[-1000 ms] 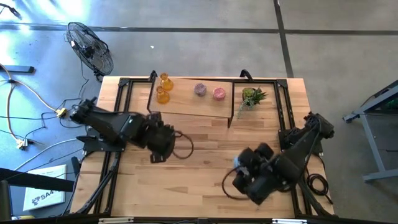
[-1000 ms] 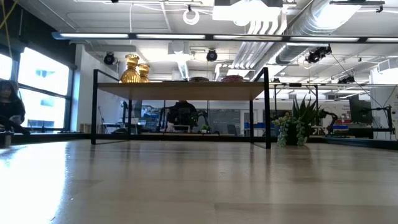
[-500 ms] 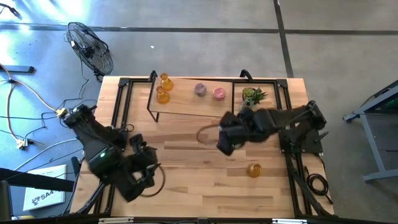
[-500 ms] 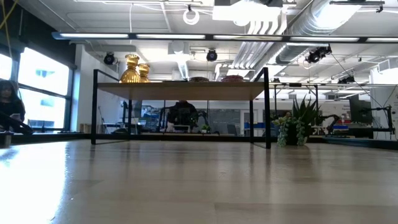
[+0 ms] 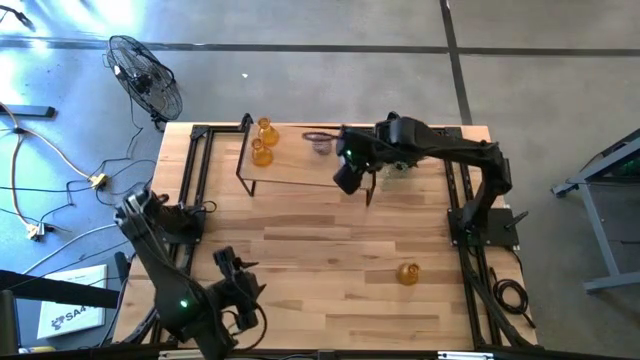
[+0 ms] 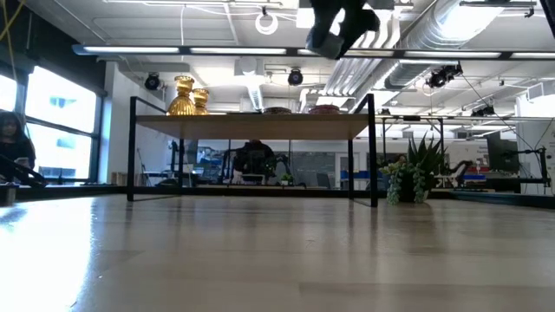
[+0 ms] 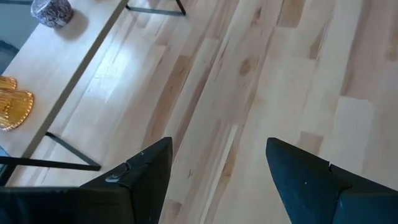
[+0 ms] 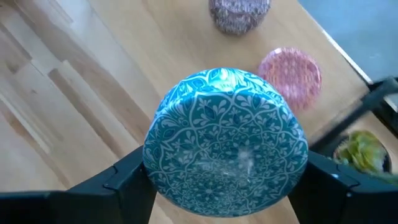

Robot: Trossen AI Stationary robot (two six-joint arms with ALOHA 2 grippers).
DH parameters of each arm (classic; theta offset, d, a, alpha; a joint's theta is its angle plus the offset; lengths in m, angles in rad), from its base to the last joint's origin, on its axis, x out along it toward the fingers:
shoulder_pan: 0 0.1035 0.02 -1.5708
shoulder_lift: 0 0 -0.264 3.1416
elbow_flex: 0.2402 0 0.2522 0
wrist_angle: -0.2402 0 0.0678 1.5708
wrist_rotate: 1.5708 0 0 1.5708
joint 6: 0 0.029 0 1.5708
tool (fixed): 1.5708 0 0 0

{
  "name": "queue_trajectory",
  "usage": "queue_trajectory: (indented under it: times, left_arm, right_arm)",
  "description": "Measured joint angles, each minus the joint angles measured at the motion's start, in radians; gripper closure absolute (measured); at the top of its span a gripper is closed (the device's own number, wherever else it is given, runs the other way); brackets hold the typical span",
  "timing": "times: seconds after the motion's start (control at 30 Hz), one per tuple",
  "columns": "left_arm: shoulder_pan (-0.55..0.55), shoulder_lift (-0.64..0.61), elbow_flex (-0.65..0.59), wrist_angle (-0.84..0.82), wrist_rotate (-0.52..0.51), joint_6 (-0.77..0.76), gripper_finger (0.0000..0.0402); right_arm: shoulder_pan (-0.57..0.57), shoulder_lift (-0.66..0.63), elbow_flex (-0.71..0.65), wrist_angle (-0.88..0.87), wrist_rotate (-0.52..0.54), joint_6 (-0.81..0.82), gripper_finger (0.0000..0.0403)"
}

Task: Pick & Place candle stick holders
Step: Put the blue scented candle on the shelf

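My right gripper (image 5: 346, 172) (image 6: 338, 24) is over the near edge of the raised wooden shelf (image 5: 290, 165), shut on a light blue patterned round holder (image 8: 225, 142). In the low view it hangs above the shelf. Two amber bottle-shaped holders (image 5: 262, 142) stand on the shelf's left part. A purplish holder (image 8: 239, 12) and a pink one (image 8: 290, 73) stand on it ahead of the blue one. A third amber holder (image 5: 407, 273) rests on the table at the near right. My left gripper (image 7: 214, 171) is open and empty at the table's near left (image 5: 236, 285). My right gripper pinches the blue holder between its two fingers, one on each of its opposite round sides (image 8: 154, 169). The holder's patterned face is turned toward the wrist camera. It is lifted clear, above the shelf's near edge.
A spiky green potted plant (image 6: 414, 173) stands on the table by the shelf's right end, partly under my right arm in the high view. The shelf rests on thin black legs (image 6: 371, 147). Bare wood lies across the table's middle.
My right gripper has gone from the table's near right toward the far edge and up to the shelf, carrying the blue holder. The amber holder on the table has come into view where the arm was. My left gripper has drawn back from the table's middle to the near left.
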Motion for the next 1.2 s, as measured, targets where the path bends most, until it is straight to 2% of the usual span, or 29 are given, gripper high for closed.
queue_trajectory:
  times: [0.2, 0.3, 0.47, 0.73, 0.93, 1.2]
  left_arm:
    - [0.000, 0.069, 0.000, -0.003, -0.037, -0.018, 0.0149]
    - [0.000, 0.086, 0.000, -0.004, -0.043, -0.055, 0.0149]
    - [0.000, 0.104, 0.000, -0.001, -0.020, -0.100, 0.0149]
    - [0.000, 0.104, 0.000, 0.001, -0.034, -0.114, 0.0149]
    - [0.000, 0.104, 0.000, 0.000, -0.034, -0.108, 0.0149]
    - [0.000, 0.104, 0.000, 0.000, -0.036, -0.063, 0.0149]
  right_arm:
    - [-0.059, 0.057, -0.061, 0.067, -0.085, -0.060, 0.0126]
    - [-0.070, 0.097, -0.069, 0.066, -0.092, -0.078, 0.0131]
    - [-0.087, 0.129, -0.068, 0.076, -0.154, -0.099, 0.0136]
    - [-0.086, 0.150, -0.068, 0.095, -0.155, -0.086, 0.0134]
    - [-0.086, 0.150, -0.067, 0.098, -0.121, -0.021, 0.0101]
    - [-0.085, 0.150, -0.067, 0.115, -0.112, -0.028, 0.0093]
